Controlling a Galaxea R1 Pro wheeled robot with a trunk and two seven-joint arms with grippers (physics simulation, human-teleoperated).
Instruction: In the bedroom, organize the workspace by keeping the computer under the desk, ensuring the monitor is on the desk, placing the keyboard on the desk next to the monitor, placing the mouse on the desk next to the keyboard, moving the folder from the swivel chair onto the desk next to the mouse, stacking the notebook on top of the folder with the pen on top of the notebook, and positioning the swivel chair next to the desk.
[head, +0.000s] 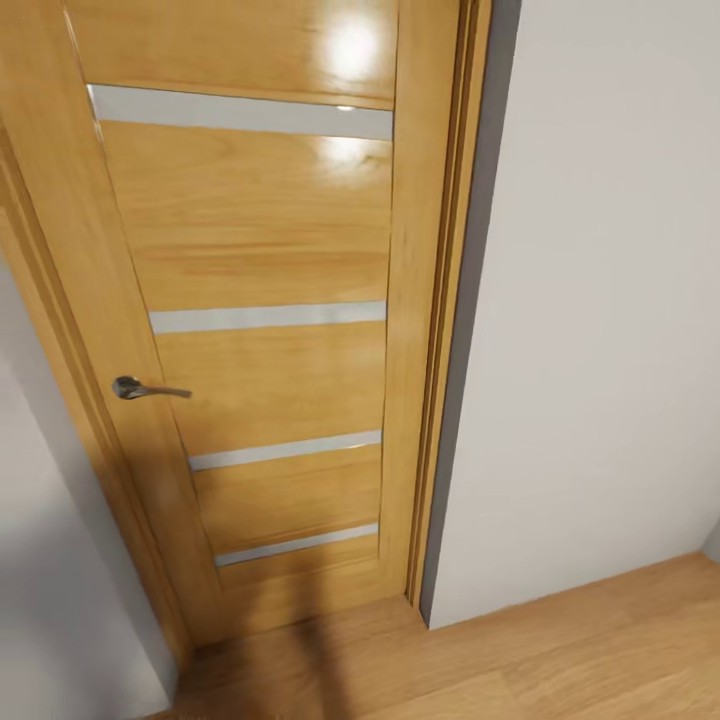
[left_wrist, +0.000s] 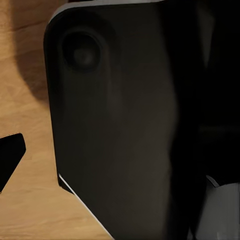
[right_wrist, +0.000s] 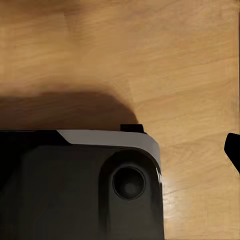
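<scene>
None of the workspace items were before you as the head camera faced a closed wooden door (head: 260, 330) with its lever handle (head: 148, 389), gripper states unreadable, so turning toward the bedroom desk seemed wisest.

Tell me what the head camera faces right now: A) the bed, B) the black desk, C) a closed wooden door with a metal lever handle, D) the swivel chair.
C: the head view shows a wooden door with pale horizontal strips and a lever handle, beside a pale wall.
</scene>
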